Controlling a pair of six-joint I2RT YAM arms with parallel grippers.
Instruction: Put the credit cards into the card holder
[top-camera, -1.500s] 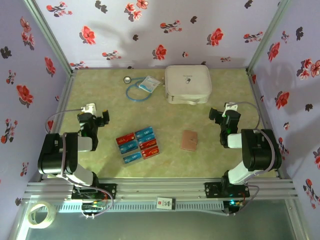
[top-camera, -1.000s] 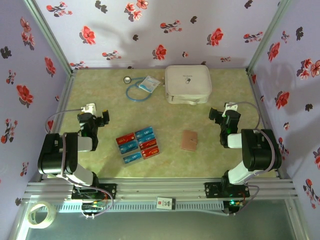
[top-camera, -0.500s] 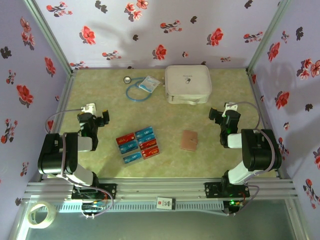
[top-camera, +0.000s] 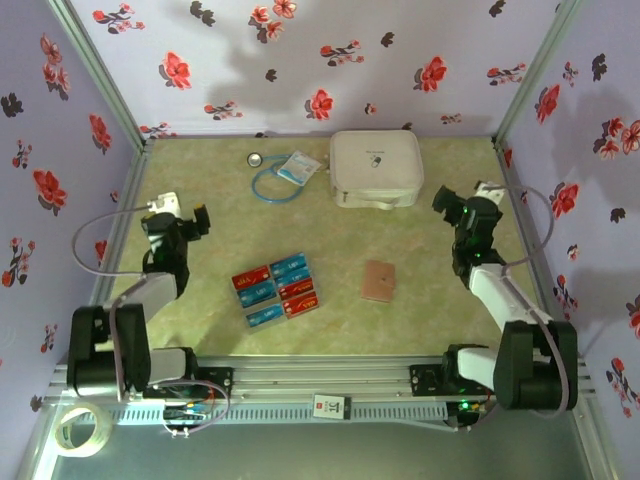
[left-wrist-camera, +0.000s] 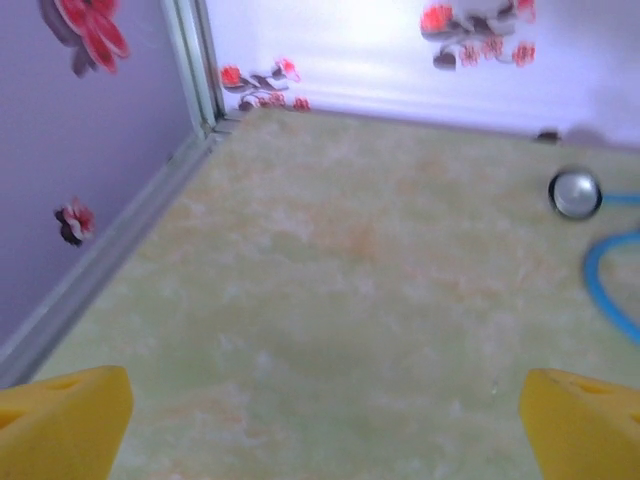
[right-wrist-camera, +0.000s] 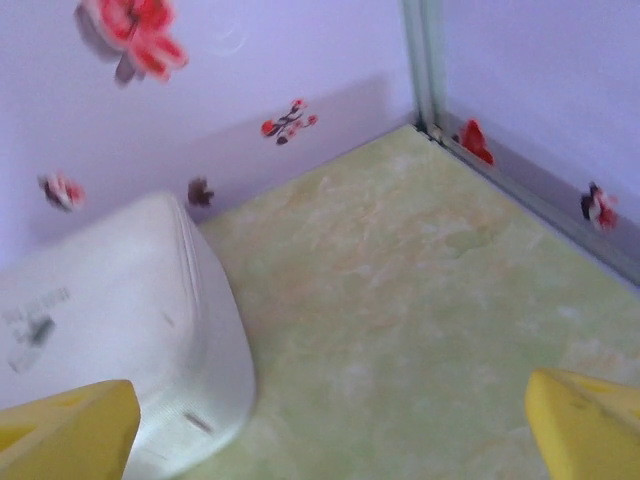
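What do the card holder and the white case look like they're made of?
Card holder: likely matte leather or leatherette, going by its flat pinkish-brown, unshiny face. White case: probably smooth moulded plastic or coated fabric; rounded corners, even pale surface.

Table (top-camera: 200, 190), pale yellow-green marbled top.
Near the middle: red and blue cards (top-camera: 275, 289) laid flat in a tight block; card holder (top-camera: 378, 281), closed, apart to their right. Far side: white zip case (top-camera: 376, 168); to its left a blue stethoscope (top-camera: 272, 169), a small packet (top-camera: 296, 168) touching it.
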